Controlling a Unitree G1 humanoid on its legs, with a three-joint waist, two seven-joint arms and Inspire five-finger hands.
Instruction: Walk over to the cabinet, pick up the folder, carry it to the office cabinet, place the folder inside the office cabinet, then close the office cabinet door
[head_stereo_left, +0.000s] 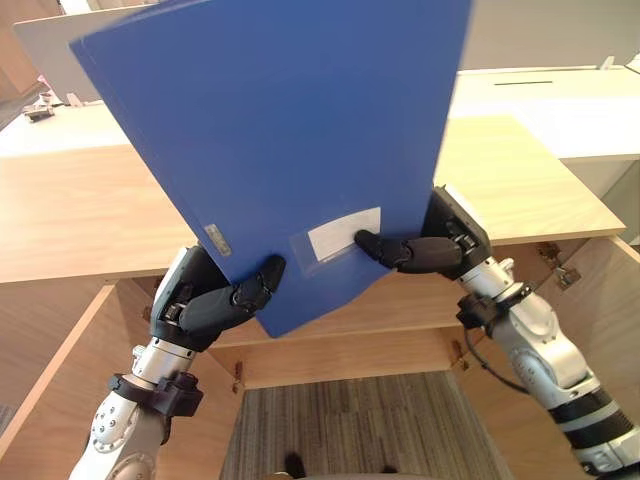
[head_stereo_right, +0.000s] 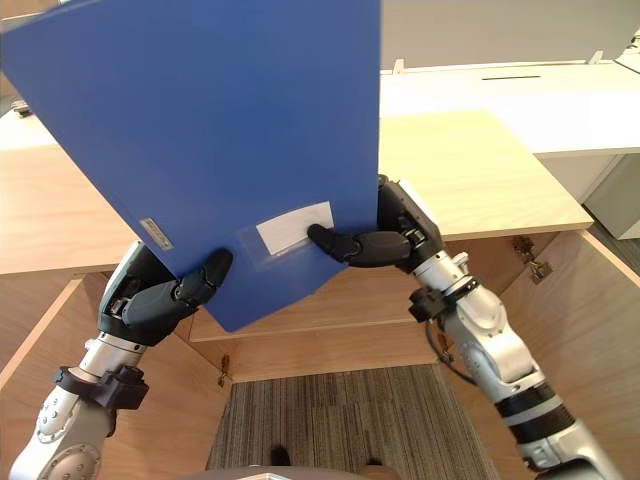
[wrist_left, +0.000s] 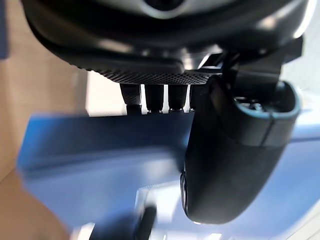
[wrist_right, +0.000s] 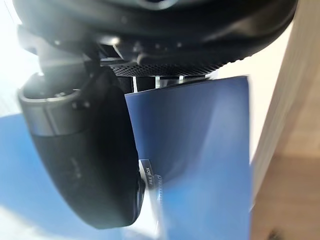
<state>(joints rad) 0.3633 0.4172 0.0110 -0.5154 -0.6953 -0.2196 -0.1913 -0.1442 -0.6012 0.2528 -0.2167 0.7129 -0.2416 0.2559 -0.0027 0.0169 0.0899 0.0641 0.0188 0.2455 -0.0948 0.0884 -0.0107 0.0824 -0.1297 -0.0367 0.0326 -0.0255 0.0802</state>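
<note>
A large blue folder (head_stereo_left: 290, 140) with a white label (head_stereo_left: 343, 234) is held up, tilted, in front of the wooden office cabinet (head_stereo_left: 80, 210). My left hand (head_stereo_left: 215, 300) grips its lower left edge, thumb pressed on the front face and fingers behind. On the lower right edge my right hand (head_stereo_left: 425, 250) pinches the folder, its thumb lying on the label. The left wrist view has the thumb (wrist_left: 235, 160) over the blue cover (wrist_left: 100, 165); the right wrist view has the thumb (wrist_right: 85, 160) on the folder (wrist_right: 200, 150).
The cabinet's wooden top (head_stereo_left: 520, 180) spreads behind the folder. Its doors stand open at both sides (head_stereo_left: 590, 330), with a hinge (head_stereo_left: 555, 265) on the right one. Below lies striped grey carpet (head_stereo_left: 350, 425). A white counter (head_stereo_left: 560, 105) stands at the back right.
</note>
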